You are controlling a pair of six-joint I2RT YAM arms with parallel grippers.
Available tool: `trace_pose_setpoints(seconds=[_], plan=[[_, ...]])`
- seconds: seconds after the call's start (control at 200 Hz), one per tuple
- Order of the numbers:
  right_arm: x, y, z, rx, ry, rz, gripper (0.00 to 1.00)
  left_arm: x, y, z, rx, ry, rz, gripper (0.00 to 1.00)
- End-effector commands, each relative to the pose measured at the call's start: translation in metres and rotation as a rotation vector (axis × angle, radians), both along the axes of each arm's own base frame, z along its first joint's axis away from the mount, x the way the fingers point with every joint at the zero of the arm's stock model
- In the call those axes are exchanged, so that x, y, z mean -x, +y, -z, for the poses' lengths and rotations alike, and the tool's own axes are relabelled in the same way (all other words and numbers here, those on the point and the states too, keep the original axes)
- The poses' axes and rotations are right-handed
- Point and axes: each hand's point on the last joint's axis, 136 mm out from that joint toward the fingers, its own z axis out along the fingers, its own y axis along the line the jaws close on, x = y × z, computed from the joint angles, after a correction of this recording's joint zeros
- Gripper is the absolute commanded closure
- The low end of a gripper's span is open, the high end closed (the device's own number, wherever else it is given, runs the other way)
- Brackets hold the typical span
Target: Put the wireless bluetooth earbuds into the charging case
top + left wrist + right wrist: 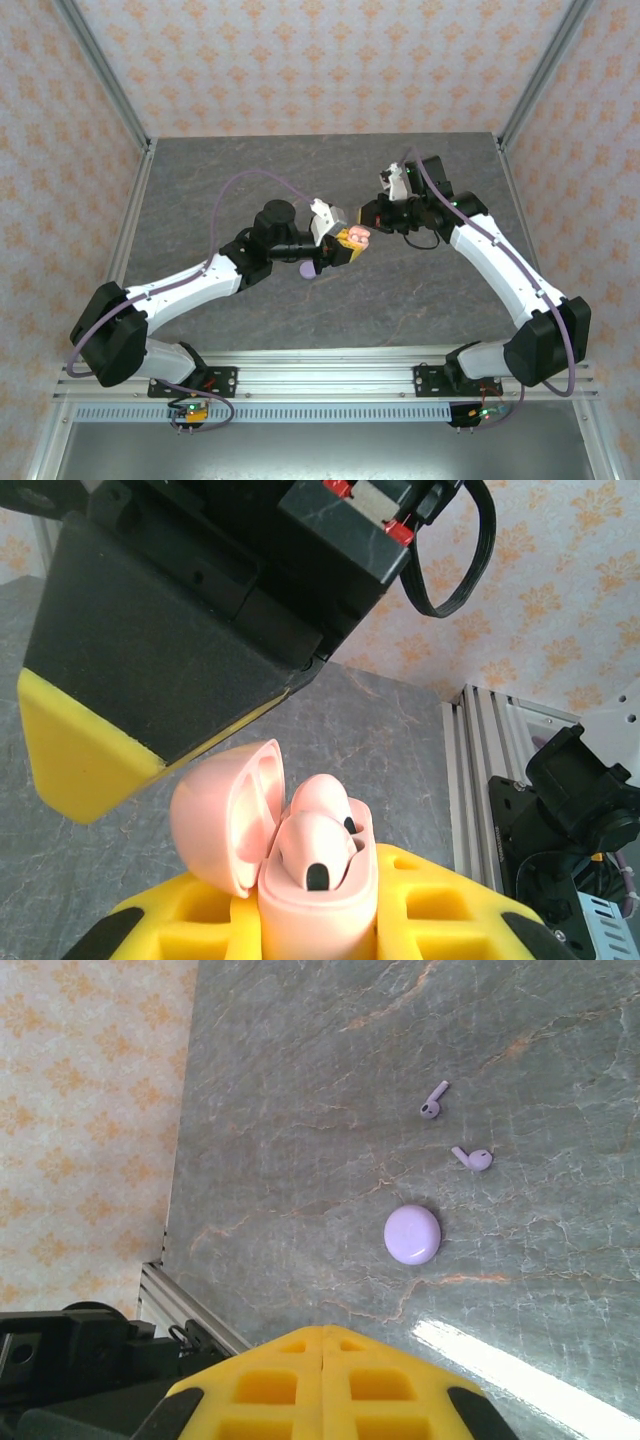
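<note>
My left gripper point(318, 912) is shut on an open pale pink charging case point(320, 925), held in the air over the middle of the table point(355, 238). The case's lid point(222, 815) is hinged back to the left. Two pale pink earbuds point(312, 848) sit side by side in its wells, heads up. My right gripper point(322, 1345) is shut with nothing between its yellow pads. It hovers just above and beside the case point(374, 212). One of its fingers point(85, 765) shows close over the lid. Two lilac earbuds point(434, 1101) point(472, 1158) lie loose on the table.
A round lilac case point(412, 1235), closed, rests on the grey marbled table near the loose lilac earbuds, and part of it shows under my left arm point(308, 271). An aluminium rail point(500, 780) borders the table.
</note>
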Motion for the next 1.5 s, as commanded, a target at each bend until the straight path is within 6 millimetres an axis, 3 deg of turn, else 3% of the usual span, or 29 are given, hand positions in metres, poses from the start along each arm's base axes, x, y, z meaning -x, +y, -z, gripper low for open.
trace_pose_setpoints(seconds=[0.0, 0.39, 0.876, 1.016, 1.251, 1.371, 1.497], plan=[[0.002, 0.010, -0.019, -0.042, -0.060, -0.056, 0.93, -0.008, -0.005, -0.010, 0.001, -0.031, -0.025, 0.89], [0.010, 0.017, -0.018, -0.030, -0.056, -0.106, 0.93, -0.032, 0.000, -0.005, -0.012, -0.020, -0.159, 0.89], [0.010, 0.010, -0.010, 0.026, -0.058, -0.083, 0.93, -0.046, 0.008, -0.002, -0.034, -0.008, -0.253, 0.89], [-0.001, -0.007, -0.007, 0.115, -0.093, 0.014, 0.90, -0.053, 0.010, 0.005, -0.071, 0.028, -0.291, 0.89], [-0.023, -0.077, 0.006, 0.378, -0.133, 0.332, 0.87, -0.087, 0.023, 0.023, -0.139, 0.178, -0.450, 0.86], [-0.023, -0.092, 0.013, 0.410, -0.118, 0.386, 0.87, -0.103, 0.026, 0.032, -0.173, 0.259, -0.514, 0.85], [-0.021, -0.094, 0.018, 0.420, -0.111, 0.390, 0.87, -0.124, 0.034, 0.044, -0.204, 0.368, -0.609, 0.82]])
